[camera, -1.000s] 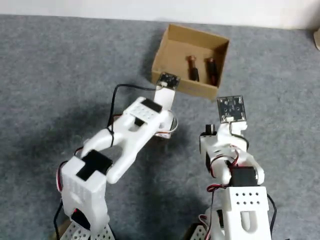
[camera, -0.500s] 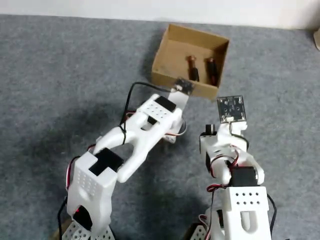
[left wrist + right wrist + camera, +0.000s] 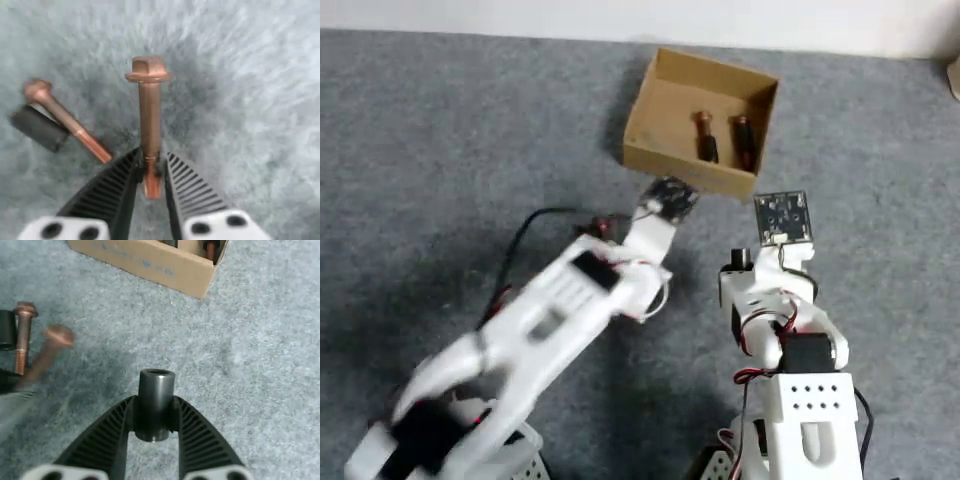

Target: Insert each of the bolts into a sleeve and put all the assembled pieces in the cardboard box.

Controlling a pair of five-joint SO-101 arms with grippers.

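Observation:
My left gripper [image 3: 150, 159] is shut on the threaded end of a copper bolt [image 3: 149, 105], whose head points away from the fingers. It hovers over the carpet, and in the right wrist view that bolt [image 3: 50, 347] is a blur. A second bolt [image 3: 62, 120] lies on the carpet against a black sleeve [image 3: 36, 129]; I cannot tell whether it is inserted. My right gripper [image 3: 155, 401] is shut on another black sleeve [image 3: 156, 402], held upright with its bore showing. The cardboard box [image 3: 665, 95] stands at the back with two assembled pieces [image 3: 705, 137] inside.
Grey carpet covers the whole table. The left arm [image 3: 570, 300] stretches diagonally toward the box's front wall [image 3: 145, 262]. The right arm [image 3: 775, 300] stands beside it, short of the box's near right corner. Open carpet lies to the far left and right of the box.
The left arm has pulled its wrist back from the box's front edge toward the near side, and it shows motion blur. The right arm has stayed still.

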